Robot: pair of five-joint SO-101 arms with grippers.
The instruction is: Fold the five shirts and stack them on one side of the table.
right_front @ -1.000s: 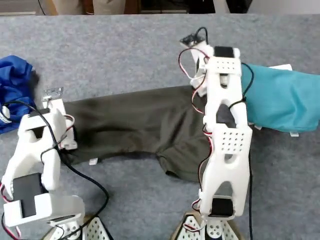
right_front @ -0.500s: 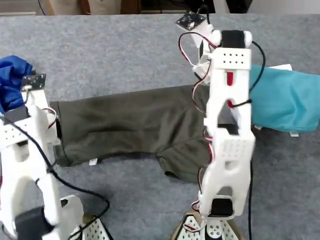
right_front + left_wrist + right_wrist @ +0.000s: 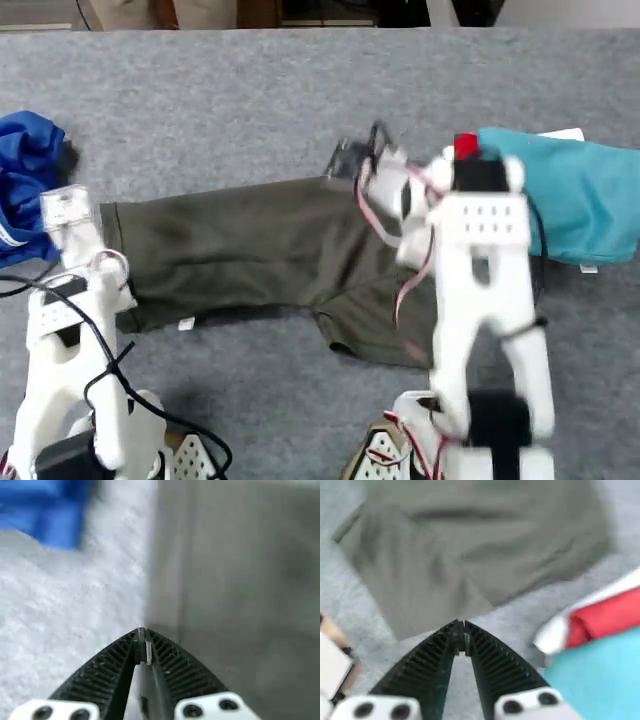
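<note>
The olive shirt [image 3: 250, 250] lies flat but only partly folded across the middle of the grey surface [image 3: 250, 100]. One rumpled flap juts toward the lower centre of the high view. The blue shirt [image 3: 25, 160] is bunched at the left edge and the teal shirt [image 3: 580, 200] sits at the right edge. The left gripper [image 3: 141, 642] hangs over the olive shirt's left hem with its jaws pressed together and no cloth visibly between them. The right gripper [image 3: 460, 635] is also closed on nothing, above the shirt's upper right part near the teal one. The main risk, as I judge it, is a missed grasp. If either gripper comes down without spreading first, it will only poke or drag the fabric, bunching the hem and undoing what fold there is. A pinch that takes one layer instead of both would pull the fold askew. On the left, a sweep outward could snag the blue shirt. On the right, the arm works close to the teal shirt and could nudge or catch it, disturbing that side of the surface.
</note>
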